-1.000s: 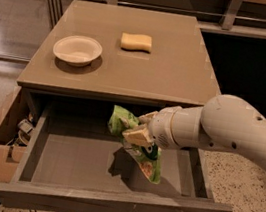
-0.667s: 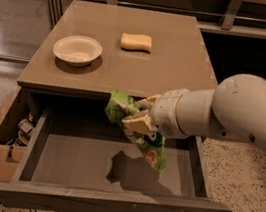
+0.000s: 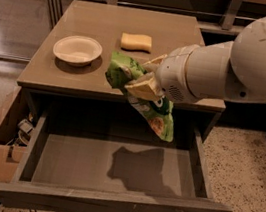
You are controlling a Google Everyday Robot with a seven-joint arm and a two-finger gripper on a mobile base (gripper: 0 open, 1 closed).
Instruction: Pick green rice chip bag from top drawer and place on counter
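Observation:
My gripper [image 3: 139, 81] is shut on the green rice chip bag [image 3: 144, 97], a light green glossy packet. It holds the bag in the air above the front edge of the counter [image 3: 136, 27], with the bag's lower end hanging over the open top drawer [image 3: 109, 160]. The drawer is pulled out and its flat bottom is bare, with the bag's shadow on it. My white arm reaches in from the right.
A white bowl [image 3: 77, 49] sits on the counter's left side. A yellow sponge [image 3: 136, 42] lies at the counter's middle back. A cardboard box [image 3: 0, 144] with clutter stands on the floor left of the drawer.
My gripper has lifted the bag up out of the drawer and toward the counter's front edge. The drawer has stayed open.

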